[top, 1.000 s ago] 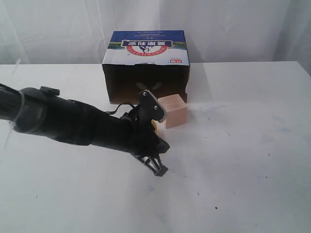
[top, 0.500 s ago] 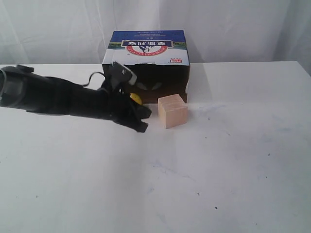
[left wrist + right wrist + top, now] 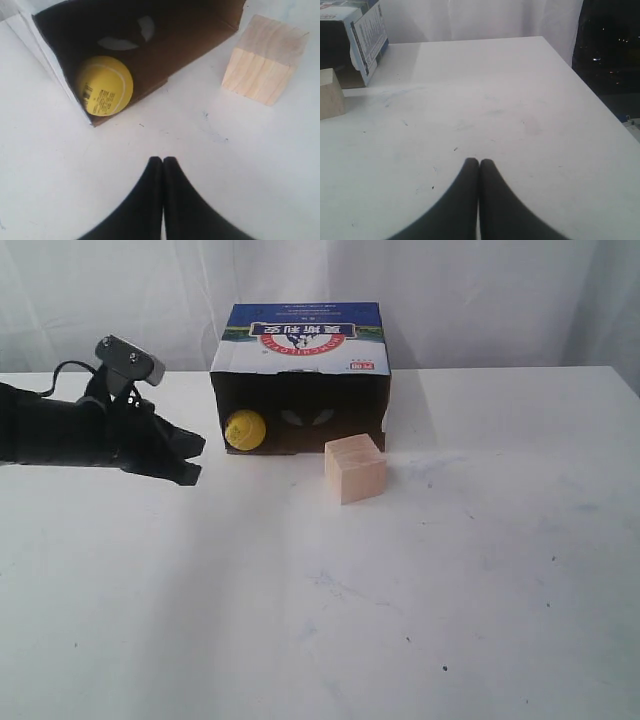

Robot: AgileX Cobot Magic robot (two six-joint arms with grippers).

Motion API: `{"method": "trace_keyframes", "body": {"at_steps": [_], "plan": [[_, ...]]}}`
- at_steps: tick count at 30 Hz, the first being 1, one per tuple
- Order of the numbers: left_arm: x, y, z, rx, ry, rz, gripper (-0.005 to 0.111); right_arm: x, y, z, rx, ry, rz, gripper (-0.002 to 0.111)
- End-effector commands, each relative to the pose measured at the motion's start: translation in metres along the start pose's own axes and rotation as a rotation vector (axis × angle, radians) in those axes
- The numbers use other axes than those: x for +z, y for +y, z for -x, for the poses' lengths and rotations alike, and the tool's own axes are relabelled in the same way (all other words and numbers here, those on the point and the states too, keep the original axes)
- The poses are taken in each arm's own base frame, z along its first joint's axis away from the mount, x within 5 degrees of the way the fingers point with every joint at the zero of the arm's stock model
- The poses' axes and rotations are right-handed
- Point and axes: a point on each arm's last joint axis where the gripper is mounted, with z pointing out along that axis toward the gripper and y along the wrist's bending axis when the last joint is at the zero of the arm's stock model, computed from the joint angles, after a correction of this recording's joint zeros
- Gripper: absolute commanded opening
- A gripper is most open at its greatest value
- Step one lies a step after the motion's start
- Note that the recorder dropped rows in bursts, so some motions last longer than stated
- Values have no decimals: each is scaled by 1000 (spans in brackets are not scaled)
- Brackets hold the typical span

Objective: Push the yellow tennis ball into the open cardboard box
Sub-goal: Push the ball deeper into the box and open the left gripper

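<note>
While the left gripper [image 3: 163,160] sits pinched closed just outside the open cardboard box [image 3: 300,335], the yellow tennis ball [image 3: 245,429] rests inside against its left wall. Right gripper [image 3: 479,162] also closed.

We see a yellow ball [image 3: 245,429] with a thin pale line and small dark print. The box [image 3: 300,350] is brown, dark inside, and its top is blue and white with a red mark. The cube [image 3: 355,469] is pale wood with fine stripes. The bench [image 3: 450,590] is white with tiny dark dots. The left pincer [image 3: 162,161] and right pincer [image 3: 479,162] are black.
</note>
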Motion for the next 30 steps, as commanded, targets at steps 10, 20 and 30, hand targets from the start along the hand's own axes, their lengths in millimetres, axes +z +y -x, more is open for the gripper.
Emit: {"method": "trace_keyframes", "body": {"at_steps": [10, 20, 30], "plan": [[90, 22, -14, 69, -70, -190, 0, 0, 0, 0, 1, -11, 1, 0], [126, 47, 6, 120, -139, -146, 0, 0, 0, 0, 1, -11, 1, 0], [109, 40, 23, 84, -189, -184, 0, 0, 0, 0, 1, -11, 1, 0]]}}
